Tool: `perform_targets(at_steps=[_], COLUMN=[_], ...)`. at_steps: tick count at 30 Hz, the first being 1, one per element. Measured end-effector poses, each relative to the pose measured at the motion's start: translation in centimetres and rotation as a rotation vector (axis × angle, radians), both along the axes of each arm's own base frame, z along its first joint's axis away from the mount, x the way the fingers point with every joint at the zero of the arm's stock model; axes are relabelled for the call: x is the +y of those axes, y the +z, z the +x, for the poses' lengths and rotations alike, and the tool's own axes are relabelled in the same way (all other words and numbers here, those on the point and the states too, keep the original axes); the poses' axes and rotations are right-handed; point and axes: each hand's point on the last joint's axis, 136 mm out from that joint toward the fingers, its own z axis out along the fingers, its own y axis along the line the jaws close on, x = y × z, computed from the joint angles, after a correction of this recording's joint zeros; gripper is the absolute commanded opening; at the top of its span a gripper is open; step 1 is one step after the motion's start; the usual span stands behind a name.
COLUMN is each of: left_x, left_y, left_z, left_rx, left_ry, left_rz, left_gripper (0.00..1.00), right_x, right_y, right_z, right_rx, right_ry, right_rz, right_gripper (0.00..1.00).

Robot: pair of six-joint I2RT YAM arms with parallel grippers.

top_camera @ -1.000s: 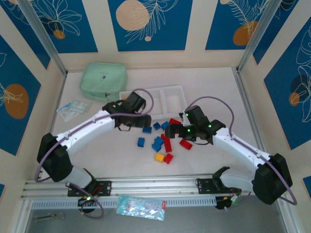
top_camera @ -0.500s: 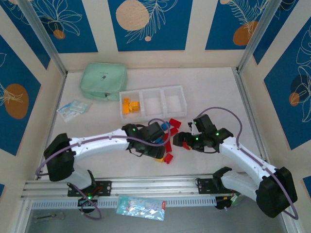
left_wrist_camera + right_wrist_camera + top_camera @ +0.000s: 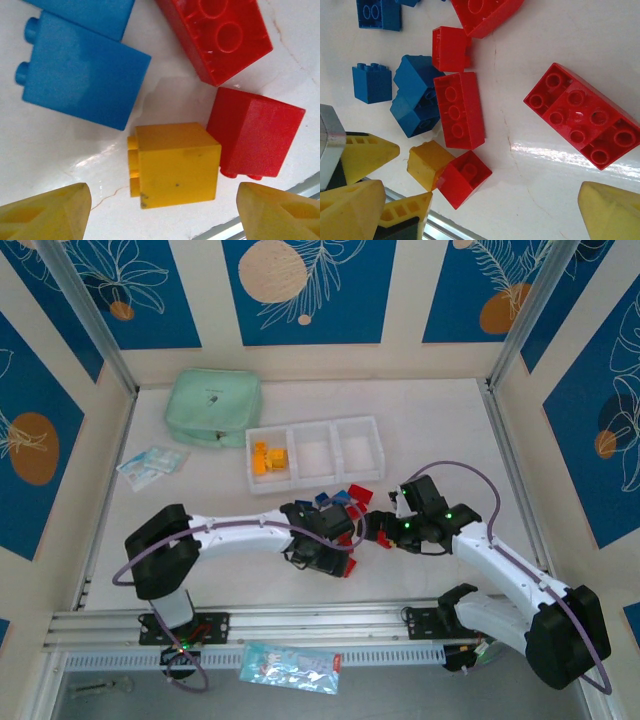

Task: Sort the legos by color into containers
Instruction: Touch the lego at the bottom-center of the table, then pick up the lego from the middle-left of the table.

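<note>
Sorting is at an early stage, judged from the layout. Nearest the arm bases, the left gripper [image 3: 161,215] hangs low over the worktop [image 3: 60,150] with its jaws wide apart and empty; they straddle one yellow brick [image 3: 175,165] lying on its side, without touching it. A small red brick [image 3: 252,132] sits just beside that yellow brick, and a blue brick [image 3: 82,75] lies near it on the other side. The right gripper [image 3: 375,530] is fully spread and holds nothing; it is poised at the right edge of the loose legos [image 3: 340,505]. That pile contains a large eight-stud red brick [image 3: 582,122], a long red brick [image 3: 459,110] and several blue bricks [image 3: 415,100], all blocky, glossy and scattered at mixed angles. Further out, the white tray [image 3: 320,424] lies across the worktop. Its left compartment holds a cluster of yellow-orange bricks [image 3: 268,458]; the middle and right compartments appear bare. Remaining work: the last visible yellow brick, then every red and blue brick.
</note>
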Motion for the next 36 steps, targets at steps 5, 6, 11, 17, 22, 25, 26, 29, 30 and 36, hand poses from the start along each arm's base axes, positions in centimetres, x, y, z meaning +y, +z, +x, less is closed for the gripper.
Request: perform_targets(at_steps=[5,6,11,17,22,25,26,29,30,36], left_x=[-0.5,-0.7,-0.9,-0.4,2.1,3.2,3.3,3.0,2.8,1.0], left_y=[-0.8,-0.7,-0.7,-0.6,-1.3,-1.9,-1.9,-1.9,-1.8,-2.1], left_z=[0.0,0.1,0.1,0.3,0.0,-0.3,-0.3,-0.2,-0.1,0.9], left_rx=[0.012,0.010,0.005,-0.012,-0.021,-0.016,-0.015,-0.019,-0.021,-0.043], left_ry=[-0.004,-0.007,-0.022,-0.021,-0.013,-0.012,-0.012,-0.012,-0.014,-0.033], left_rz=[0.002,-0.001,-0.004,0.009,0.085,0.125,0.128,0.121,0.118,0.090], left_gripper=[0.73,0.73,0.68,0.65,0.64,0.64,0.64,0.64,0.64,0.64], right_x=[-0.1,0.0,0.0,0.0,0.1,0.2,0.2,0.3,0.3,0.3], right_y=[0.0,0.0,0.0,0.1,0.1,0.2,0.2,0.2,0.1,0.1], right_z=[0.1,0.1,0.0,0.0,0.0,0.0,0.1,0.1,0.1,0.1], right_rx=[-0.001,0.000,0.001,0.002,0.003,0.004,0.003,0.004,0.005,0.007], right_ry=[-0.004,-0.003,-0.001,0.001,0.003,0.005,0.005,0.007,0.007,0.006], right_rz=[0.001,0.003,0.007,0.010,0.018,0.022,0.023,0.026,0.026,0.025], right_gripper=[0.99,0.99,0.99,0.99,0.99,0.99,0.99,0.99,0.99,0.99])
